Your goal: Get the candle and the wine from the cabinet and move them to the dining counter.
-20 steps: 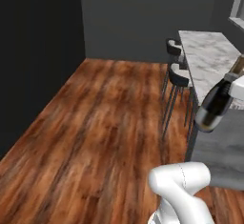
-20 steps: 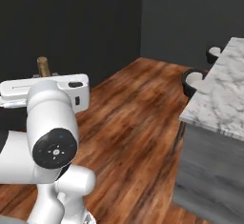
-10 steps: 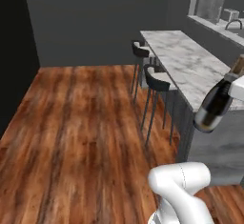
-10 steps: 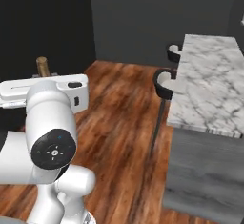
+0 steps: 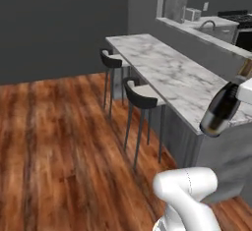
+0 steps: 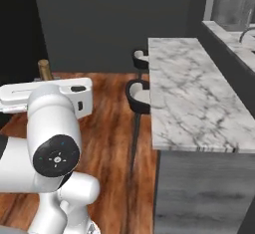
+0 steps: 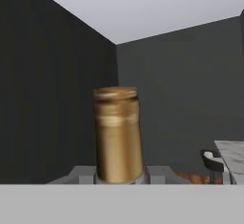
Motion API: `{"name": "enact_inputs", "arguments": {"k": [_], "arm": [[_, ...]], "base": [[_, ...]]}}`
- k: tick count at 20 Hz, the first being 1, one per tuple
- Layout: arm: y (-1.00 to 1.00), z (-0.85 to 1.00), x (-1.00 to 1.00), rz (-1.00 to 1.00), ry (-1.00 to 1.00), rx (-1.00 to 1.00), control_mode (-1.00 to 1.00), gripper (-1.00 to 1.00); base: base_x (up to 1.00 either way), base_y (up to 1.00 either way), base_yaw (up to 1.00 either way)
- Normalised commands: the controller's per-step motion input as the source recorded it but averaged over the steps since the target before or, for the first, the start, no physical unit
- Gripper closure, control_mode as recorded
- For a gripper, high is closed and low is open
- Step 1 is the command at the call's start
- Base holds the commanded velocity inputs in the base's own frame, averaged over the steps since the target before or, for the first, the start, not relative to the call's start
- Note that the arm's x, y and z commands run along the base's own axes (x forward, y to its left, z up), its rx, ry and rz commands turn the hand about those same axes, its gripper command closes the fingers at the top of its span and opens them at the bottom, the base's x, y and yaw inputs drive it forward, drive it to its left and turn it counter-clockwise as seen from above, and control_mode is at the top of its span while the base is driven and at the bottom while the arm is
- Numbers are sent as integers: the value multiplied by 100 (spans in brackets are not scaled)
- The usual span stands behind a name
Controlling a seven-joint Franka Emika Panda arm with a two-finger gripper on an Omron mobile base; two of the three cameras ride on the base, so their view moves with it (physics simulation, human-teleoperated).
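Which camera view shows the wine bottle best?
The left base view: the wine bottle shows its dark body, tilted by the counter. The hand view shows its gold neck only; the right base view, just the top.

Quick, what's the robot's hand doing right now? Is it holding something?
Gripper: shut on the wine bottle, gripping it at the gold-foil neck.

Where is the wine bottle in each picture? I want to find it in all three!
Left base view: the wine bottle hangs tilted at the right edge, dark body over the marble counter.
Right base view: just its gold top pokes up behind the white arm, at the left.
Hand view: the gold neck stands in the middle, between the jaws.
Shared landmark: the marble counter with black stools.
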Motion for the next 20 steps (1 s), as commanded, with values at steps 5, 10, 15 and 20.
{"name": "enact_inputs", "arguments": {"k": [5,10,15,20], "arm": [[0,0,0,0,0,0,100,100],[0,0,0,0,0,0,100,100],[0,0,0,0,0,0,100,100],[0,0,0,0,0,0,100,100]], "base": [[82,39,-43],[80,31,-43],[38,29,-36],[12,4,-15]]}}
